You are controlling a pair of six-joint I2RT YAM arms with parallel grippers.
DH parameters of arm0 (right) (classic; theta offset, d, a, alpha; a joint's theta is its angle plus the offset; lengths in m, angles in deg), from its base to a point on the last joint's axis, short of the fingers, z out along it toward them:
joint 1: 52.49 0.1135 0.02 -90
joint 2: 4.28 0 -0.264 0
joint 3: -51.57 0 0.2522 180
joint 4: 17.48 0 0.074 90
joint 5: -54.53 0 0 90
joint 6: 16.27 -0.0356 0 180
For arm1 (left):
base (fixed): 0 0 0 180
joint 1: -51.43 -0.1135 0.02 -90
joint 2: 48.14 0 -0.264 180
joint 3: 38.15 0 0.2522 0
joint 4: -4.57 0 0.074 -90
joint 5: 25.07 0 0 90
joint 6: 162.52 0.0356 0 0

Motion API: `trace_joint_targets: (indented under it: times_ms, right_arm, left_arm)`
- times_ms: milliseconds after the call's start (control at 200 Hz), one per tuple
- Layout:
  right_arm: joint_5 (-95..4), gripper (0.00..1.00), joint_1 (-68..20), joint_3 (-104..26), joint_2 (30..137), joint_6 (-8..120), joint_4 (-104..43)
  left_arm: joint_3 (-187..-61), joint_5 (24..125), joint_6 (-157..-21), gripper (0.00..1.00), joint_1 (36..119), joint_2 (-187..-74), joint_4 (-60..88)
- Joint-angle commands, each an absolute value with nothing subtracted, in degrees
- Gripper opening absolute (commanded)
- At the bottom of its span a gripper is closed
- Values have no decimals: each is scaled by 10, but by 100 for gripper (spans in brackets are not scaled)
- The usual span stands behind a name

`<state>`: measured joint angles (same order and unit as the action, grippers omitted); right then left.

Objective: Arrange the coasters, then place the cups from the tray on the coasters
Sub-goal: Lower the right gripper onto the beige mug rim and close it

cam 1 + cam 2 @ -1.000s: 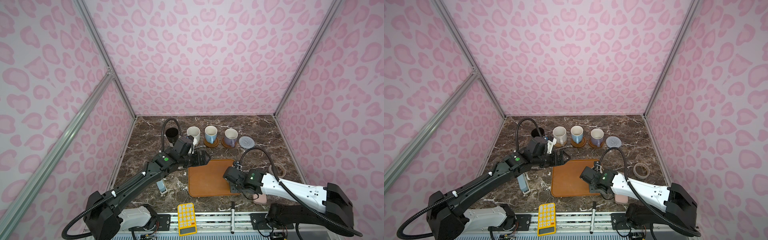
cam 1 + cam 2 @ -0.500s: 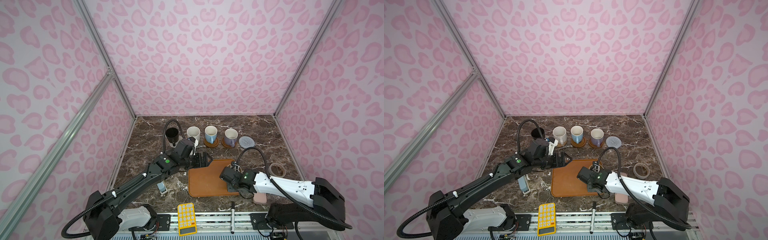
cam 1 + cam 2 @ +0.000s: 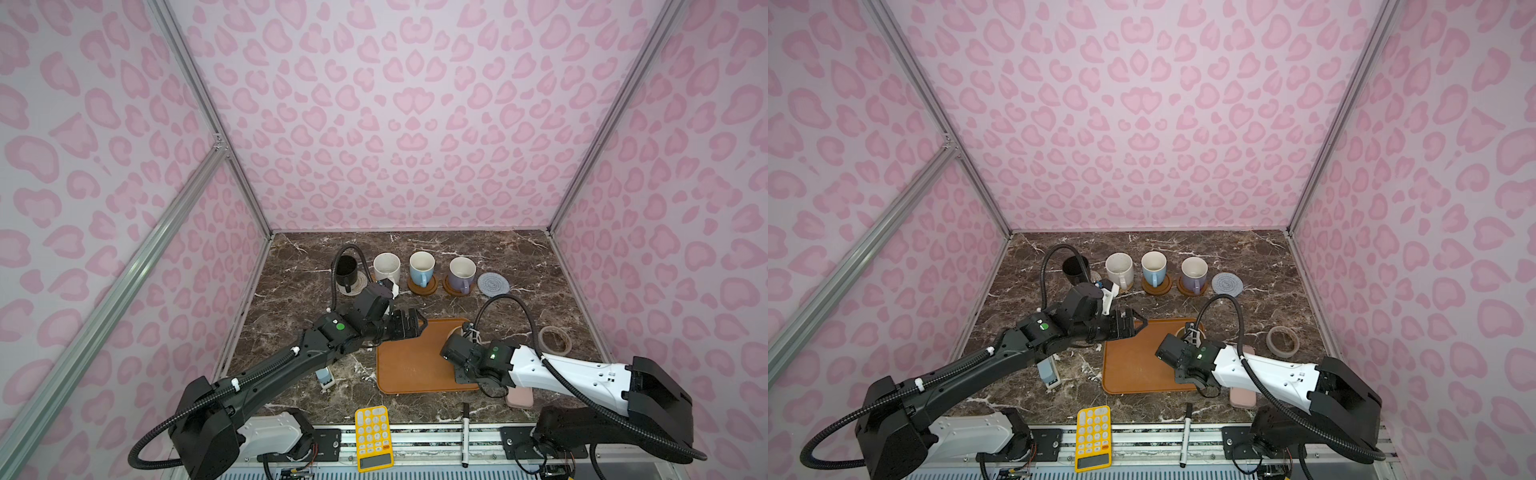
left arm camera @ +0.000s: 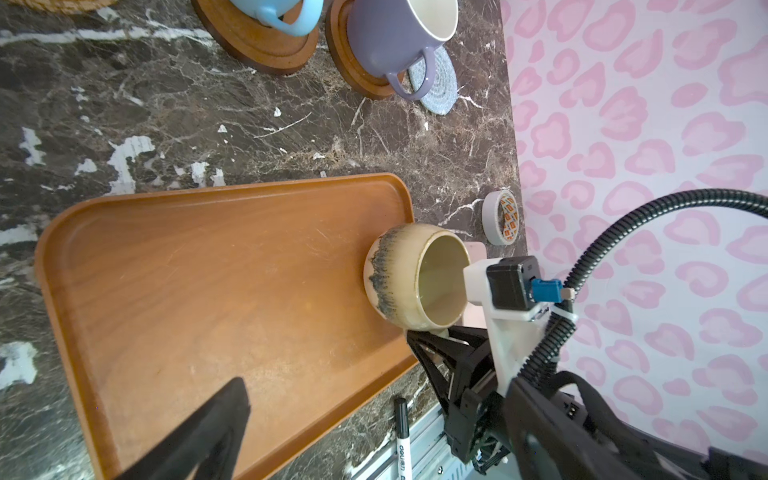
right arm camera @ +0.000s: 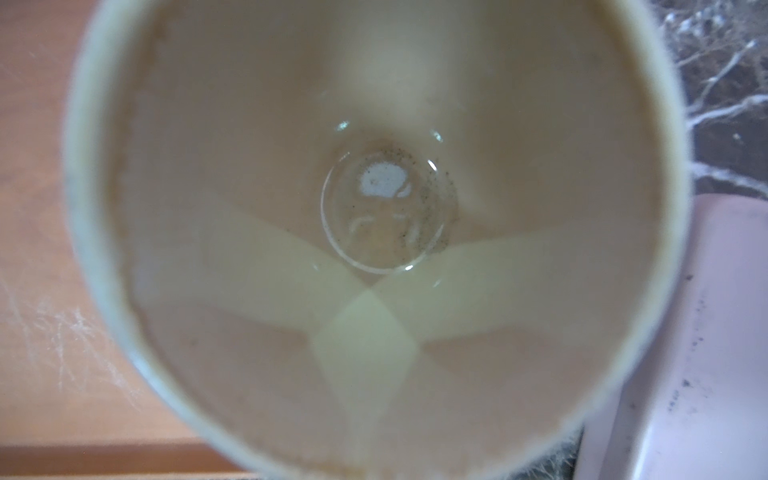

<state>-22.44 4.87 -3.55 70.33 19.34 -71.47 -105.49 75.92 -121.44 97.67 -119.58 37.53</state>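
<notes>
The beige-yellow cup stands at the far right corner of the orange-brown tray. My right gripper is shut on its handle side, and the right wrist view looks straight down into the cup. Open and empty, my left gripper hovers over the tray's far left corner; one of its fingers shows above the tray. At the back stand the black mug, speckled white mug, light blue mug and lavender mug, each on a coaster. The grey-blue coaster lies bare.
A tape roll lies right of the tray and a pink case sits partly under my right arm. A yellow calculator and a marker lie at the front edge. A small blue-white object sits left of the tray.
My right gripper has closed at the beige-yellow cup, with its arm shifting slightly over the tray's right edge. The left arm has barely moved.
</notes>
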Motion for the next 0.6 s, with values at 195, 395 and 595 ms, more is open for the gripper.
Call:
trace_joint_targets:
  times_ms: [195, 395, 595]
  right_arm:
    - [-202, 0, 49, -39, 691, 198, -721]
    - [-192, 0, 49, -51, 676, 204, -733]
    - [-198, 0, 47, -55, 672, 210, -737]
  left_arm:
    - [-1045, 729, -1243, 98, 996, -1201, 341]
    - [-1040, 716, -1261, 97, 997, -1189, 329]
    - [-1042, 718, -1261, 97, 997, -1192, 329]
